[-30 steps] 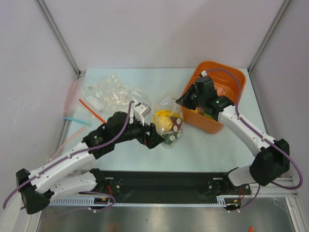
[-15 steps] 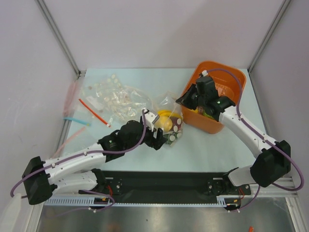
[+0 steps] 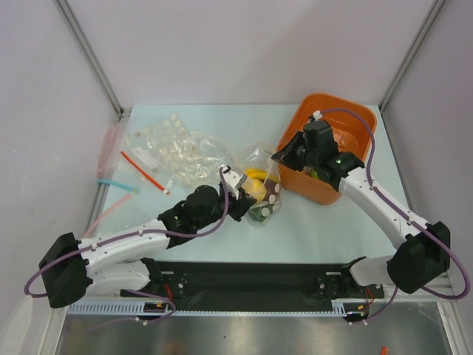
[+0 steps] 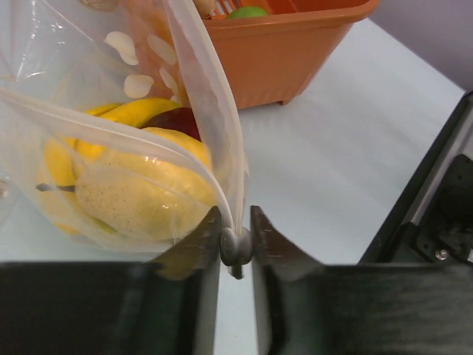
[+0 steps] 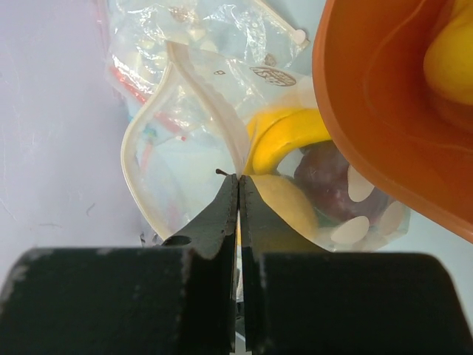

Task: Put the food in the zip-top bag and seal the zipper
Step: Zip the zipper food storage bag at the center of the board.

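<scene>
Pinching the bag [image 4: 89, 89] by its top edge, the left tool [image 4: 236, 244] is squeezed almost shut. Only the thin zipper strip [image 4: 207, 96] sits between its two black fingers. The strip curves up and away from the fingers, and the bag bulges out to the left of them.

From above, the bag [image 3: 260, 194] lies on the tabletop [image 3: 325, 229], just beside the near left corner of the orange basket [image 3: 347, 122]. The left tool [image 3: 247, 201] holds it from the near left side. The right tool [image 3: 284, 157] holds it from the far right side, close to the basket wall.

The right tool [image 5: 238, 181] is also closed down tight. Its fingers meet right where the white zipper strip [image 5: 211, 96] comes to them, so it is holding the bag edge too. The mouth of the bag [image 5: 177, 140] makes an open loop to the left of this tool.

Inside the bag are a yellow banana [image 5: 284, 133], a yellow pear [image 4: 133, 196] and a dark red apple [image 5: 325, 174]. They lie low in the bag, behind its white dots.

A green lime [image 4: 247, 12] peeks over the rim of the basket [image 4: 295, 52]. Something yellow [image 5: 451, 52] is in the basket [image 5: 355, 111] too, but it is too blurry to name.

More clear bags [image 3: 170, 144] lie in a heap at the far left of the tabletop, well apart from both tools.
</scene>
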Available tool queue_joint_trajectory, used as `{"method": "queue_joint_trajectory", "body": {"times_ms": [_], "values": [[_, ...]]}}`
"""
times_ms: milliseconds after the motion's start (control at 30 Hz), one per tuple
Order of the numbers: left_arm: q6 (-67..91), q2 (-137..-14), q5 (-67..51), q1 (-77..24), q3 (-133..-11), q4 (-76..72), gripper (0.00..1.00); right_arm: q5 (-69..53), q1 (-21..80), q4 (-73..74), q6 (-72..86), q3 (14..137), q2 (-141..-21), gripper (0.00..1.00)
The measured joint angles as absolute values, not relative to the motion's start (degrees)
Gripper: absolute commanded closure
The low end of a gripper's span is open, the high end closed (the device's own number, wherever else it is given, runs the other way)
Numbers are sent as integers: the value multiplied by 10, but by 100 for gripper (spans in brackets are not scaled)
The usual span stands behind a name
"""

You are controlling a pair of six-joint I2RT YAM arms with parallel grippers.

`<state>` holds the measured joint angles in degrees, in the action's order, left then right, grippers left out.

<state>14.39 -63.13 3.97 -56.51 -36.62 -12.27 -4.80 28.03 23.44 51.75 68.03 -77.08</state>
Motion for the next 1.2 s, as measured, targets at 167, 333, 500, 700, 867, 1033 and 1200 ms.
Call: {"method": "queue_joint_trajectory", "body": {"times_ms": [167,333,500,700,867,1033,1200], "values": [[117,-630,26,-565,-357,-140,100,-48,280,235,519,679,-766,100],[92,-585,14,-544,-342,-126,100,-65,281,234,504,679,-765,52],[69,-519,-29,-498,-342,-83,99,-106,280,234,426,682,-765,42],[37,-477,-81,-477,-342,-24,100,-152,284,256,332,728,-765,22],[7,-469,-112,-476,-342,17,100,-181,309,252,222,766,-762,25],[-27,-464,-134,-474,-359,56,100,-221,318,255,133,772,-773,23],[-46,-457,-145,-473,-364,79,100,-185,318,284,75,818,-834,20]]}}
